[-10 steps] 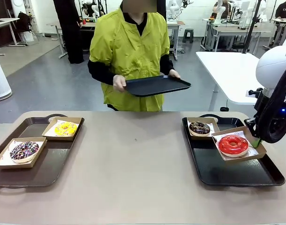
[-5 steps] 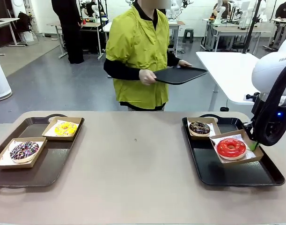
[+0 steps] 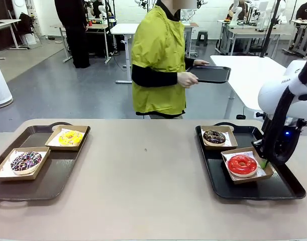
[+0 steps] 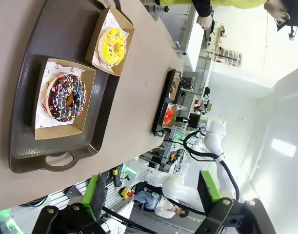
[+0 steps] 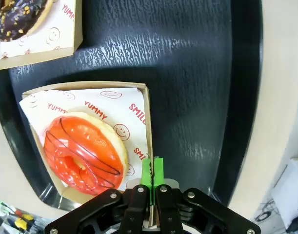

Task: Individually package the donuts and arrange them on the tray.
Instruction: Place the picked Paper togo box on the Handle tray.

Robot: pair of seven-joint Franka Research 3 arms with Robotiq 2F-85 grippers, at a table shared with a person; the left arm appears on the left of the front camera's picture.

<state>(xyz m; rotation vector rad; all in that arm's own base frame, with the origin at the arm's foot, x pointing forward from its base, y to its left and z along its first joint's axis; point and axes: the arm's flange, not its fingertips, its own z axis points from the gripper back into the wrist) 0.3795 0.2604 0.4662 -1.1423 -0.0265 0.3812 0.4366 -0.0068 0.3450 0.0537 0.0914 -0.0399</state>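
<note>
On the black tray (image 3: 286,188) the red donut (image 3: 242,164) sits in its cardboard box (image 5: 148,127) — soft, smearable glaze, so handle by the stiff wall, where the right gripper (image 5: 152,171) pinches nearly closed.

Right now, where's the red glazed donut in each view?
Front view: red glazed donut lower right, in the near box on the black tray.
Left wrist view: small red spot mid-frame, far across the table.
Right wrist view: lower left, beside the jaws.
Shared landmark: the black tray.
</note>
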